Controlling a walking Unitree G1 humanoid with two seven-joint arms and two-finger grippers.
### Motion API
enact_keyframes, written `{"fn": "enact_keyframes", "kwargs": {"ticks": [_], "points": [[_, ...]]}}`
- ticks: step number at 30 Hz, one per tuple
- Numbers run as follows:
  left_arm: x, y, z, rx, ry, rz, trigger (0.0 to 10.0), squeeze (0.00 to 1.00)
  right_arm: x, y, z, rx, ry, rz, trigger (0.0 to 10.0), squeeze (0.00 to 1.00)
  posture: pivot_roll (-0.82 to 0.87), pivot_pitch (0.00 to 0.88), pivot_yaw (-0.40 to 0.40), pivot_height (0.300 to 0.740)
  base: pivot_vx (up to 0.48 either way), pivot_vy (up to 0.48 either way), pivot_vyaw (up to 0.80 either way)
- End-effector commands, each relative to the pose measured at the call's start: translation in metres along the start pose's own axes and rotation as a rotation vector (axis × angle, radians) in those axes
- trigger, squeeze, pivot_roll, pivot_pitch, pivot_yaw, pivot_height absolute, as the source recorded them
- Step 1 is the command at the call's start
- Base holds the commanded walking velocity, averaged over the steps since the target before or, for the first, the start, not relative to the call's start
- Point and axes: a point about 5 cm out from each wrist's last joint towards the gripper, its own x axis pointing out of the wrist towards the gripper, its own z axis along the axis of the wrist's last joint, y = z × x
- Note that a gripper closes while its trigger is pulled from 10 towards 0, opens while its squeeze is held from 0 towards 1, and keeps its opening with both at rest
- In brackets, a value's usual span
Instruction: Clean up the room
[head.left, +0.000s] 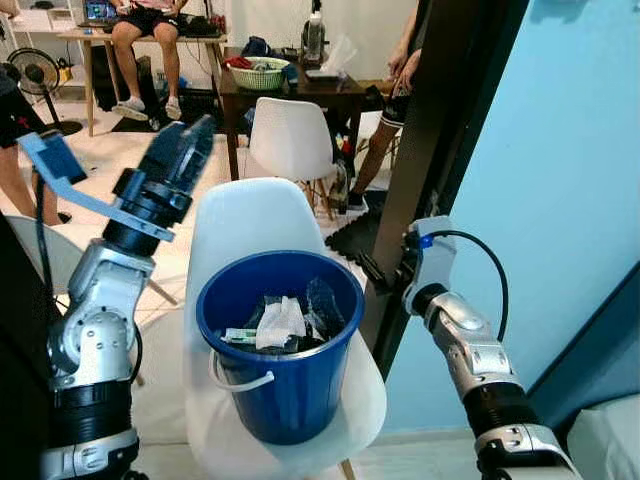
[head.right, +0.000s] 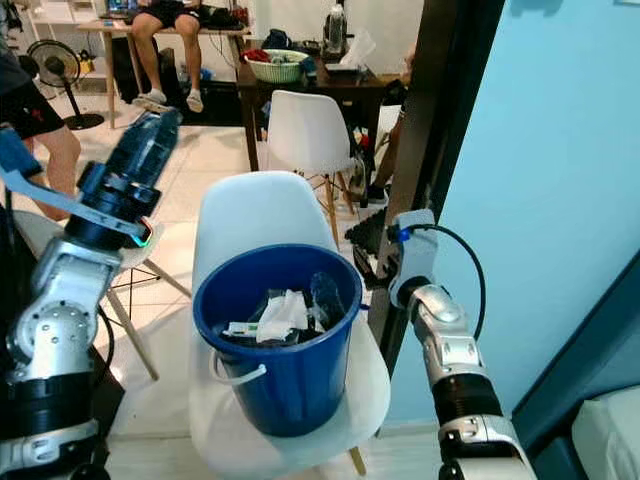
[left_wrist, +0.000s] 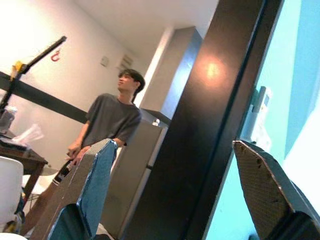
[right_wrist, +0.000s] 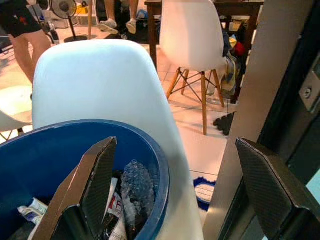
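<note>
- Your blue bucket sits on the near white chair, w/ crumpled paper & clear bubble wrap inside.
- L gripper raised left of the chair, jaws wide apart, nothing held.
- R gripper just right of the bucket rim, jaws wide apart, empty.

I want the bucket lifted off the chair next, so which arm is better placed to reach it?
Probably the right: the right gripper is open, low beside the blue bucket rim, while the left gripper is raised, aimed away.

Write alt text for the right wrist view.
A blue bucket holding crumpled bubble wrap and paper scraps sits on a white chair, framed by the open right gripper. Behind stand another white chair and a person's legs.
</note>
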Motion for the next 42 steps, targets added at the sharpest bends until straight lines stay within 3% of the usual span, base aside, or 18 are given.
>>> {"fn": "enact_keyframes", "kwargs": {"ticks": [1, 3, 4, 5, 6, 10, 11, 12, 14, 15, 17, 29, 33, 42], "points": [[0.003, 0.0, 0.001, -0.002, 0.013, -0.005, 10.0, 0.0, 0.0, 0.0, -0.002, -0.003, 0.001, -0.003, 10.0, 0.0, -0.04, 0.0, -0.041, 0.74, 0.0, 0.0, 0.0], [-0.003, 0.009, -0.01, 0.063, 0.105, 0.066, 10.0, 0.0, 0.0, 0.001, -0.002, -0.009, 0.0, 0.0, 10.0, 0.0, -0.04, 0.0, -0.042, 0.74, 0.0, 0.0, 0.0], [-0.003, 0.009, -0.01, 0.063, 0.105, 0.066, 10.0, 0.0, 0.0, 0.001, -0.002, -0.009, 0.0, 0.0, 10.0, 0.0, -0.04, 0.0, -0.042, 0.74, 0.0, 0.0, 0.0], [-0.016, 0.029, -0.027, 0.206, 0.249, 0.223, 10.0, 0.0, 0.0, 0.002, -0.003, -0.011, 0.001, 0.003, 10.0, 0.0, -0.04, 0.0, -0.046, 0.74, 0.0, 0.0, 0.0], [-0.023, 0.038, -0.033, 0.254, 0.296, 0.289, 10.0, 0.0, 0.001, 0.002, -0.003, -0.011, 0.002, 0.004, 10.0, 0.0, -0.04, 0.0, -0.046, 0.74, 0.0, 0.0, 0.0], [-0.027, 0.043, -0.037, 0.281, 0.322, 0.327, 10.0, 0.0, 0.001, 0.002, -0.003, -0.012, 0.002, 0.005, 10.0, 0.0, -0.04, 0.0, -0.046, 0.74, 0.0, 0.0, 0.0], [-0.034, 0.049, -0.041, 0.337, 0.366, 0.374, 10.0, 0.0, 0.001, 0.002, -0.004, -0.013, 0.003, 0.006, 10.0, 0.0, -0.04, 0.0, -0.046, 0.74, 0.0, 0.0, 0.0], [-0.034, 0.049, -0.041, 0.337, 0.366, 0.374, 10.0, 0.0, 0.001, 0.002, -0.004, -0.013, 0.003, 0.006, 10.0, 0.0, -0.04, 0.0, -0.046, 0.74, 0.0, 0.0, 0.0], [-0.052, 0.058, -0.052, 0.421, 0.447, 0.462, 10.0, 0.0, 0.001, 0.004, -0.006, -0.018, 0.01, 0.011, 10.0, 0.0, -0.04, 0.0, -0.047, 0.74, 0.0, 0.0, 0.0], [-0.052, 0.058, -0.052, 0.421, 0.447, 0.462, 10.0, 0.0, 0.001, 0.004, -0.006, -0.018, 0.01, 0.011, 10.0, 0.0, -0.04, 0.0, -0.047, 0.74, 0.0, 0.0, 0.0], [-0.07, 0.067, -0.057, 0.475, 0.488, 0.574, 10.0, 0.0, 0.002, 0.007, -0.009, -0.025, 0.021, 0.023, 10.0, 0.0, -0.03, 0.0, -0.046, 0.74, 0.0, 0.0, 0.0], [-0.082, 0.075, -0.063, 0.534, 0.524, 0.661, 10.0, 0.0, 0.0, 0.007, -0.018, -0.046, 0.061, 0.024, 10.0, 0.0, -0.03, 0.0, -0.045, 0.74, 0.0, 0.0, 0.0], [-0.106, 0.082, -0.08, 0.562, 0.612, 0.733, 10.0, 0.0, -0.006, 0.0, -0.034, -0.062, 0.123, -0.009, 10.0, 0.0, -0.04, 0.0, -0.034, 0.74, 0.0, 0.0, 0.0], [-0.119, 0.082, -0.091, 0.564, 0.664, 0.759, 10.0, 0.0, -0.008, -0.002, -0.041, -0.069, 0.156, -0.023, 10.0, 0.0, -0.04, 0.0, -0.038, 0.74, -0.028, 0.0, 0.0]]}}
